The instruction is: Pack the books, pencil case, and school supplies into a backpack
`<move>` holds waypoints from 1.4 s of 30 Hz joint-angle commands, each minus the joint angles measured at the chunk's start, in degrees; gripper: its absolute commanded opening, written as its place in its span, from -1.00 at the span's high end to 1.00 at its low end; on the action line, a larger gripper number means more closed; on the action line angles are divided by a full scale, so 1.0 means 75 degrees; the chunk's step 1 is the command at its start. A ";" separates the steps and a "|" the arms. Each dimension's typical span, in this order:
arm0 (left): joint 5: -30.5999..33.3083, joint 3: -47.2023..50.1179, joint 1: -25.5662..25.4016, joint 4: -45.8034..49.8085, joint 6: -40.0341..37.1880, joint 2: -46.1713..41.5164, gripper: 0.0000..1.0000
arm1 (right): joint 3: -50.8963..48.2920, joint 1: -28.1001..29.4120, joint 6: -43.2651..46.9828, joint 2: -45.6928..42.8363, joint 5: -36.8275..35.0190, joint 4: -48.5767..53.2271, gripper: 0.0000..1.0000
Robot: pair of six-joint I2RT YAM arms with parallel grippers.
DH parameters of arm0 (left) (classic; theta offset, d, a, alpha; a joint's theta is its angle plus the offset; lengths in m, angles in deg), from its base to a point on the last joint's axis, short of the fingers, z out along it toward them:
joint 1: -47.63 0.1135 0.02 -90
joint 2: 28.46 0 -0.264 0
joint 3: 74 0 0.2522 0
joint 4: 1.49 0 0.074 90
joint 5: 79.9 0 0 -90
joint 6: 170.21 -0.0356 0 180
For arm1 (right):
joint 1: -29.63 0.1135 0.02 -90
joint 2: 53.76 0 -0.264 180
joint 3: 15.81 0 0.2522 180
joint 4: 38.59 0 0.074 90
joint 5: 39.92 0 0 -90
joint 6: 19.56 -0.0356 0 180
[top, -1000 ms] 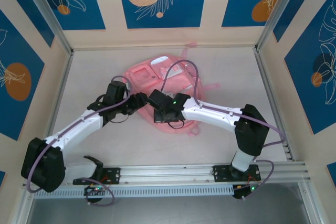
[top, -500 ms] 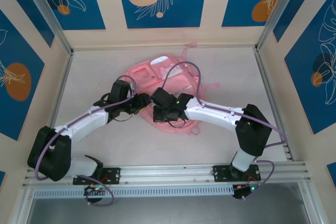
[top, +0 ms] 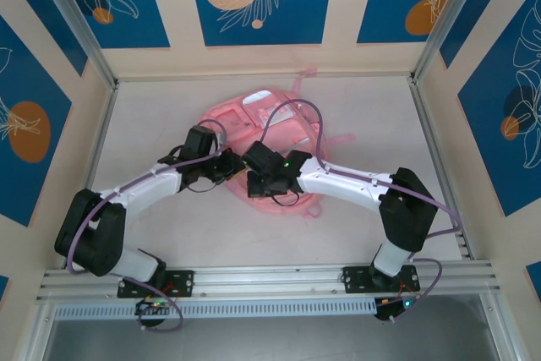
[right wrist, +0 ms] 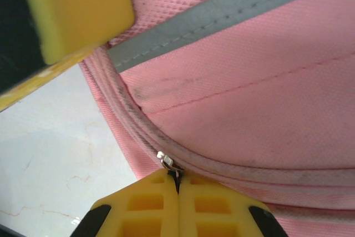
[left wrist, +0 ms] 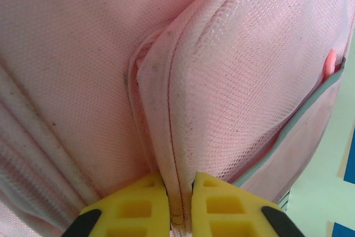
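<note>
A: Where is the backpack (top: 232, 116) lying?

B: It is lying flat on the table (top: 355, 226), toward the far middle. Both arms are reaching in over its near half.

A: What are the left fingers (top: 230, 166) doing?

B: They are standing narrow and pinching a raised fold of pink fabric. In the left wrist view the left fingers (left wrist: 178, 203) are squeezing that ridge of the backpack (left wrist: 249, 81) between their yellow pads. A seam is running away from them up the bag.

A: And the right fingers (top: 252, 182)?

B: They are pressing fully together. In the right wrist view the right fingers (right wrist: 178, 187) are gripping a small metal zip pull (right wrist: 168, 164), which is sticking up from between them on the curved zip line at the edge of the backpack (right wrist: 249, 109). A grey stripe (right wrist: 222, 12) is crossing the fabric above it.

A: Are the two sets of fingers touching?

B: From above they are sitting just beside each other at the bag's near left side. I cannot tell whether they are touching.
</note>
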 commanded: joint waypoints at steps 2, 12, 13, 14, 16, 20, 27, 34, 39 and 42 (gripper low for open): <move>0.0732 -0.0310 0.0044 0.0753 -0.0618 0.0028 0.87 | -0.0433 -0.0197 0.0318 -0.0604 -0.1224 0.0846 1.00; 0.1062 -0.0468 0.0078 0.1473 -0.1233 -0.0081 0.86 | -0.1200 -0.1584 0.0538 -0.1466 -0.1807 0.1738 1.00; 0.1116 -0.0500 0.0081 0.1598 -0.1281 -0.0106 0.84 | -0.1169 -0.1668 0.0610 -0.1502 -0.1712 0.1670 1.00; 0.1208 -0.0529 0.0088 0.1741 -0.1330 -0.0143 0.77 | -0.1130 -0.1726 0.0711 -0.1531 -0.1578 0.1575 1.00; 0.1429 -0.0599 0.0079 0.2007 -0.1431 -0.0285 0.49 | -0.1032 -0.1737 0.0931 -0.1525 -0.1258 0.1306 1.00; 0.1479 -0.0572 0.0080 0.2215 -0.1542 -0.0741 -0.23 | -0.0801 -0.1657 0.1646 -0.1312 0.0116 0.0497 1.00; 0.2290 -0.0389 0.0173 0.3055 -0.1200 -0.1655 -0.52 | 0.0292 -0.1227 0.2210 -0.0361 0.0924 0.0272 1.00; 0.2181 0.0041 0.0185 0.2763 -0.0464 -0.2376 -0.52 | 0.1188 -0.0779 0.2167 0.0455 0.1735 -0.0177 1.00; 0.1863 0.0494 0.0186 0.1932 0.0547 -0.2374 -0.31 | 0.1484 -0.0604 0.2006 0.0717 0.1917 -0.0372 1.00; 0.1646 0.0925 0.0188 0.1052 0.1135 -0.2369 -0.19 | 0.1397 -0.0569 0.1887 0.0693 0.2136 -0.0573 1.00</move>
